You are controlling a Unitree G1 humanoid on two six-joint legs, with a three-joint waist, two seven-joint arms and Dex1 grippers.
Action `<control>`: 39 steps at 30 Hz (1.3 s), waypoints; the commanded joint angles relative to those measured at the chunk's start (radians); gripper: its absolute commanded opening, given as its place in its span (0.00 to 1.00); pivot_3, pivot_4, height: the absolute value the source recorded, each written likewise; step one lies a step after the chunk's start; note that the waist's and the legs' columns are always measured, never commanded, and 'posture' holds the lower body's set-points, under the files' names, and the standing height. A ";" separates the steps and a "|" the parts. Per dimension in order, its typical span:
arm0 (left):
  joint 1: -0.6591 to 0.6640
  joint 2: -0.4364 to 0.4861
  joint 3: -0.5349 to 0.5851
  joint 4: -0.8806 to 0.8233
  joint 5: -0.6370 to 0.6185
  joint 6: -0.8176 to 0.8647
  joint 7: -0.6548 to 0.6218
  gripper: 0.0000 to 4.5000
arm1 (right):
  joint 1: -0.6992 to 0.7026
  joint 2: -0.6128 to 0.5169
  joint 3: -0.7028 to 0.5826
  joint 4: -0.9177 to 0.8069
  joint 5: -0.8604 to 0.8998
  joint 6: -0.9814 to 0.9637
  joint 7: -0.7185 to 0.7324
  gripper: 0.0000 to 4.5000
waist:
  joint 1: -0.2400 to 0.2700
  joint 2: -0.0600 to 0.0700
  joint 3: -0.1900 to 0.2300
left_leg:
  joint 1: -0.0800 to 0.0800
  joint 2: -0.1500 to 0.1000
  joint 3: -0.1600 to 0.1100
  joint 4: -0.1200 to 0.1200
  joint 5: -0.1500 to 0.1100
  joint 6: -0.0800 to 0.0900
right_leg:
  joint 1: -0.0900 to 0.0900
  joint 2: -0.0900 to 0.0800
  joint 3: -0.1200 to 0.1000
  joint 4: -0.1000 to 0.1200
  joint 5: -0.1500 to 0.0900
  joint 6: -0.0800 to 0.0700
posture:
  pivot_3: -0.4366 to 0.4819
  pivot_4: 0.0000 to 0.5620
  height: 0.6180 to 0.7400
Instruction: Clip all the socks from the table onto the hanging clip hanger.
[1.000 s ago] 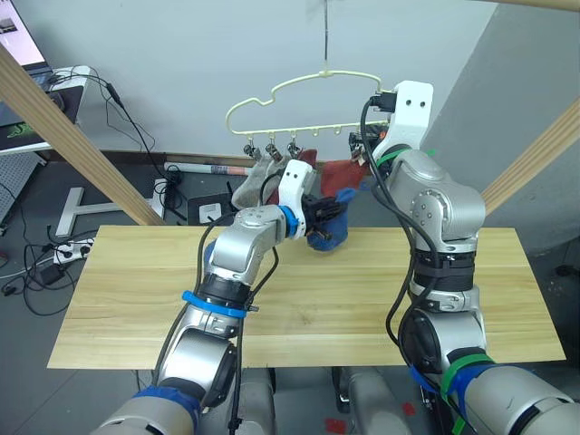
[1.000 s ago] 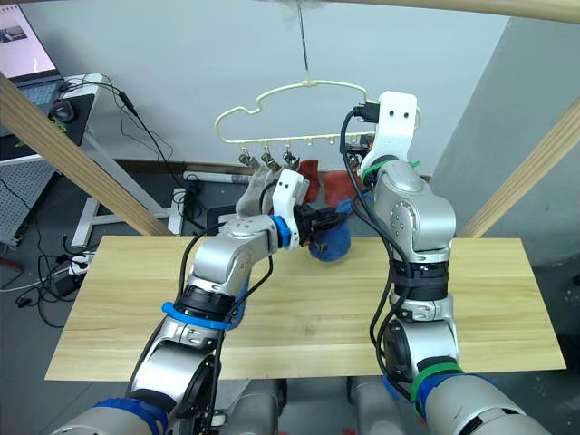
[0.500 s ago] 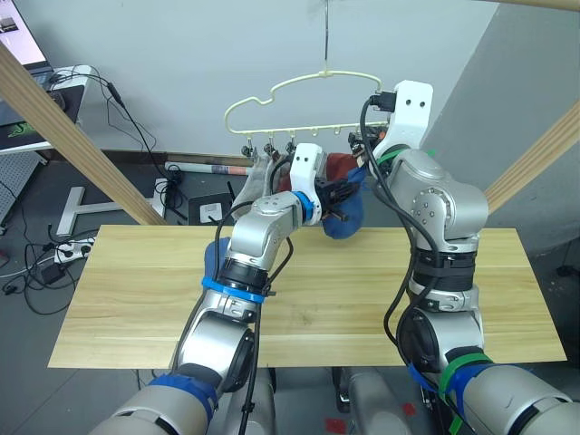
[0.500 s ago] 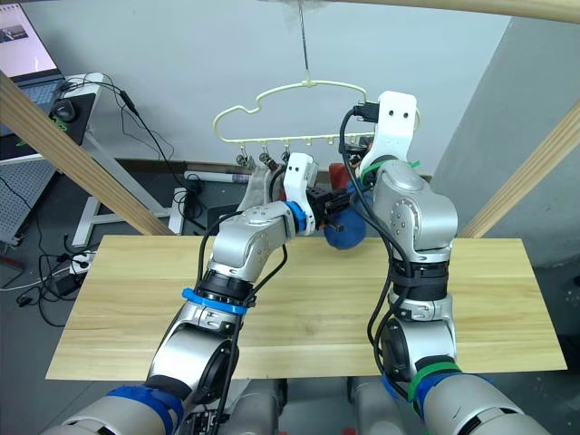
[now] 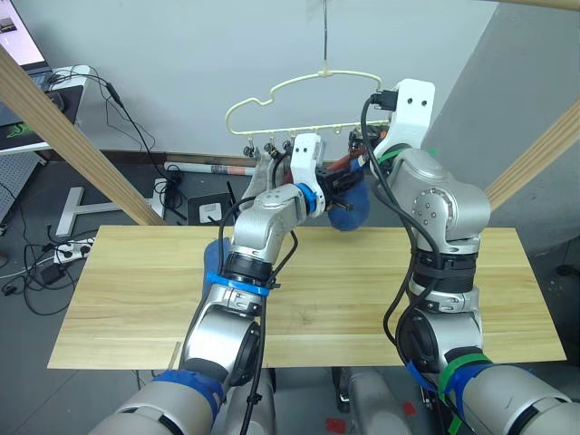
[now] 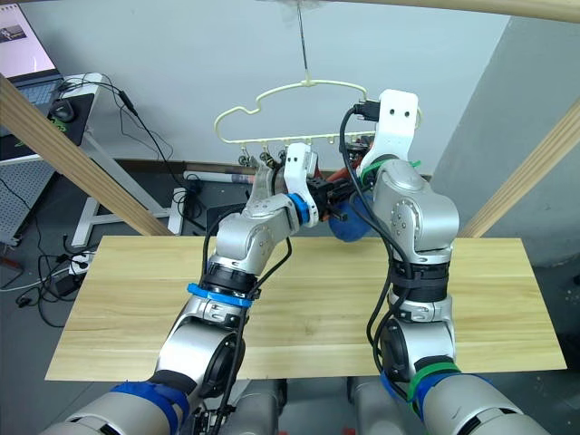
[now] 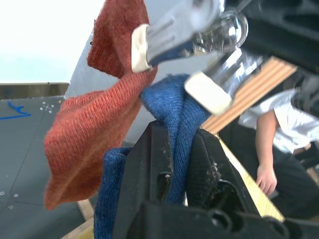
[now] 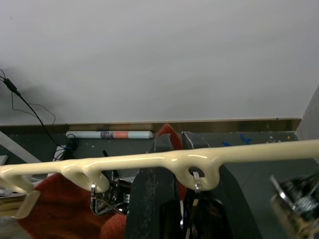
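The cream clip hanger (image 5: 272, 100) hangs from a hook above the far edge of the table (image 5: 136, 281). A grey sock (image 5: 256, 174) dangles from its left clips, and a rust-red sock (image 7: 84, 129) hangs from a clip further right. My left gripper (image 5: 337, 186) is shut on a blue sock (image 5: 350, 211), holding its cuff (image 7: 174, 114) just below a metal clip (image 7: 199, 89) whose cream pads stand apart. My right gripper (image 8: 178, 142) is up at the hanger bar (image 8: 149, 162), closed around that clip (image 8: 194, 185).
Slanted wooden beams (image 5: 63, 127) (image 5: 535, 154) flank the table. A desk with a screen and cables (image 5: 54, 86) stands at the far left. A person in a white shirt (image 7: 279, 124) shows in the left wrist view.
My left gripper has lifted the blue sock a little up and to the right, closer to the clips beside my right gripper. The right arm has stayed put.
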 commanded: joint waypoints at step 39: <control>0.178 0.227 -0.105 -0.394 -0.089 0.184 -0.198 1.00 | 0.109 0.020 0.008 -0.249 0.043 0.127 0.007 0.61 | 0.000 0.001 0.000 | 0.000 0.001 0.000 -0.002 0.000 0.000 | 0.000 0.000 0.000 -0.002 0.000 0.000 | 0.51 0.54 1.00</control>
